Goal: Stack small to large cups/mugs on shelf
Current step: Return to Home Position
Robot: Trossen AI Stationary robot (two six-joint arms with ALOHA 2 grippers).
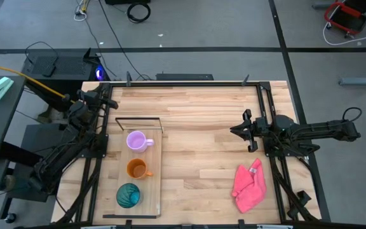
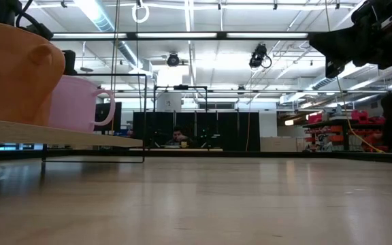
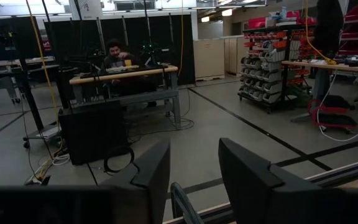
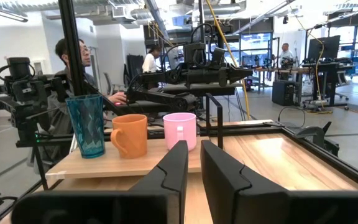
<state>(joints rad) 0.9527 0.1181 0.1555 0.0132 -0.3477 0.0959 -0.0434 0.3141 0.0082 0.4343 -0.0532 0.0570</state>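
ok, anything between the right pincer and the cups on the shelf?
Nothing visible. Only bare table lies between the right pincer and the lilac mug, orange mug and teal cup on the shelf. The pink cloth lies apart, off that line.

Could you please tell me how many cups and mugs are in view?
3 along the shelf: lilac mug at its wire-frame end, orange mug next, teal cup last.

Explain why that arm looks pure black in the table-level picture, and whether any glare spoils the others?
Low view: bright ceiling lights sit behind the right arm, leaving it a silhouette. High view: even light, no hard shadows on the table. Right wrist view: light passes through the teal cup; no glare on the orange mug.
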